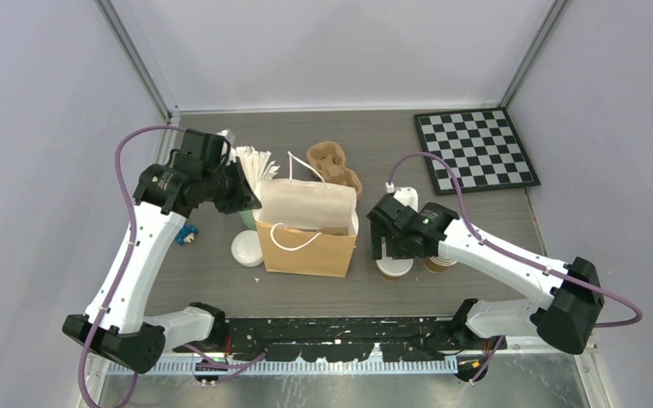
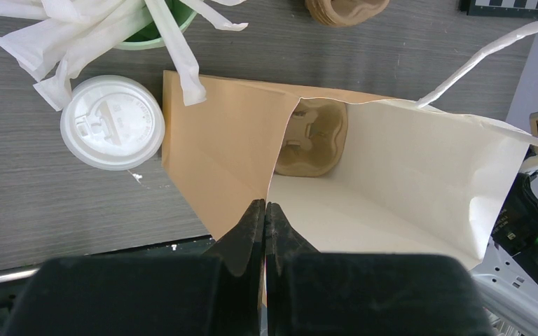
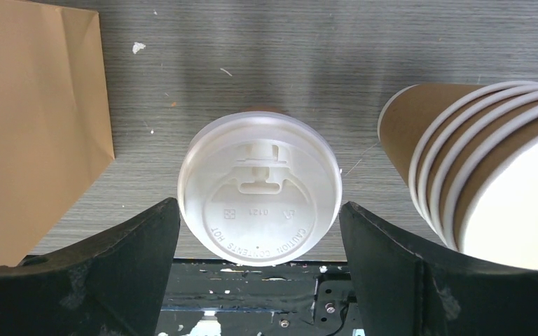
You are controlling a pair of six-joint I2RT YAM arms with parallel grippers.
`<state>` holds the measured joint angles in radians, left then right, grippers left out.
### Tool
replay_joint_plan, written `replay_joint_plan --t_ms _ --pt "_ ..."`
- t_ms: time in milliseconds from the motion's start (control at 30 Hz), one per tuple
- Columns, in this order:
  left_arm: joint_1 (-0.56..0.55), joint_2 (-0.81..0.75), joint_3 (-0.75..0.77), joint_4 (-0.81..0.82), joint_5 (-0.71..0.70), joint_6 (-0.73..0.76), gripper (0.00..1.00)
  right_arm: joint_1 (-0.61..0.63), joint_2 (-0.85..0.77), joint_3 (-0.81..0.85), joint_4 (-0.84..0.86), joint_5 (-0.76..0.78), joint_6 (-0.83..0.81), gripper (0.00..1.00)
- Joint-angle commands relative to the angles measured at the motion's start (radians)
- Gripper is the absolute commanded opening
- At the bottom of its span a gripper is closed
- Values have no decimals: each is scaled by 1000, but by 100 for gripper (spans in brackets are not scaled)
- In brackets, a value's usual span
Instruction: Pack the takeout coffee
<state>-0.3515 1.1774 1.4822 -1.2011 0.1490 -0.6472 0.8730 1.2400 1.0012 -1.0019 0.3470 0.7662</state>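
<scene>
The takeout coffee (image 1: pixel 394 268), a brown paper cup with a white lid (image 3: pixel 259 189), stands upright on the table right of the brown paper bag (image 1: pixel 306 246). My right gripper (image 3: pixel 258 204) is open, with one finger on each side of the lid and apart from it; it also shows in the top view (image 1: pixel 391 246). My left gripper (image 2: pixel 265 206) is shut on the bag's left rim (image 2: pixel 280 147) and holds the mouth open. A pulp cup carrier (image 2: pixel 313 140) lies inside the bag.
A stack of lidless brown cups (image 3: pixel 462 161) stands close to the right of the coffee. A loose white lid lies left of the bag. A green cup of wrapped straws (image 1: pixel 251 166), a second pulp carrier (image 1: pixel 333 166) and a chessboard (image 1: pixel 476 150) are behind.
</scene>
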Motion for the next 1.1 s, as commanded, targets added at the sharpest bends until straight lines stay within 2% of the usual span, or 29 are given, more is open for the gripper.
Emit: replay_joint_plan --t_ms 0,1067 --pt "-2 -27 -4 40 11 -3 0 -3 -20 65 -40 47 -4 89" --pt "-2 -21 -3 43 15 -6 0 -3 38 -32 25 -3 -15 89"
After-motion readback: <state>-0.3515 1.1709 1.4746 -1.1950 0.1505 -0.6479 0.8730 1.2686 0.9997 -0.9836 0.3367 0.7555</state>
